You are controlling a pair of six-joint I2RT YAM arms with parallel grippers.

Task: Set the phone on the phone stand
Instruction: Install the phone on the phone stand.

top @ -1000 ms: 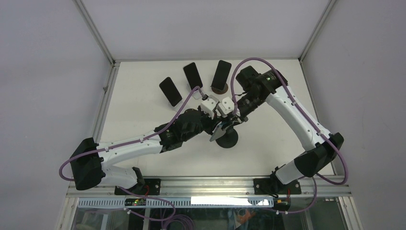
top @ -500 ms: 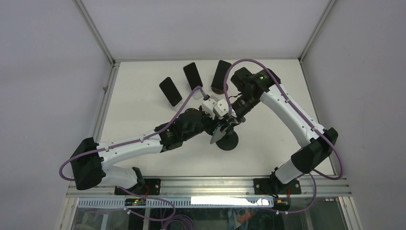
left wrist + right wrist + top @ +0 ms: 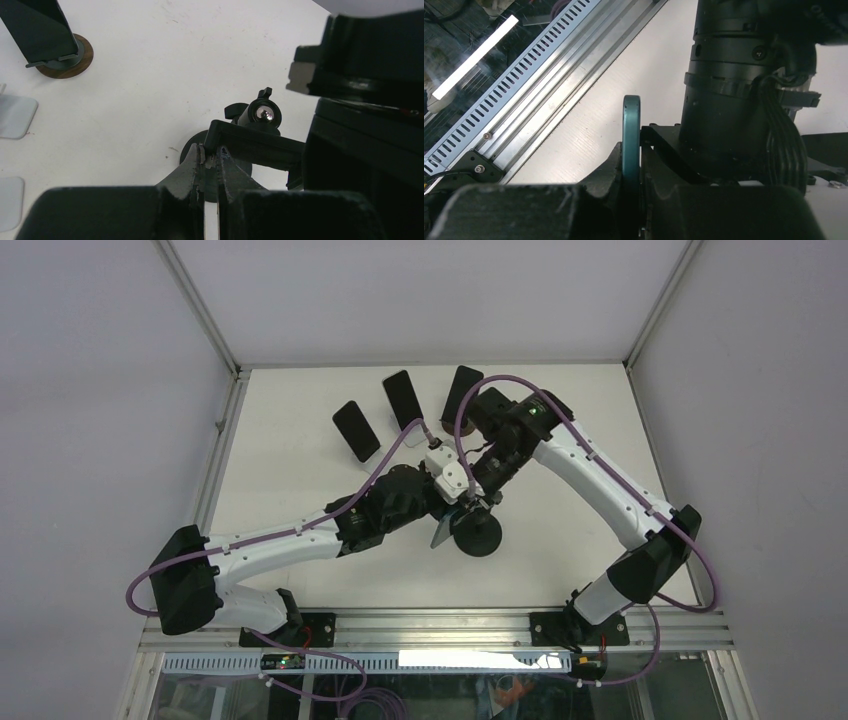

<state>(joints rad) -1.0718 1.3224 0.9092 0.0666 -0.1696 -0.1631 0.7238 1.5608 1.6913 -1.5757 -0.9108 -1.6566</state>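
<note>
Phone edge-on, gripped by right claw at round black stand.
Slim teal rim, long axis slanting near-left; left claw pinched shut.

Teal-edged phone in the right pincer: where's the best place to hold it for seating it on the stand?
Pinch the phone across its two flat faces, coming in edge-on, as the right pincer does. It is thin and flat, so the faces give the pads broad contact. Gripping low leaves the far end sticking out past the fingers, probably free to meet the stand.
</note>
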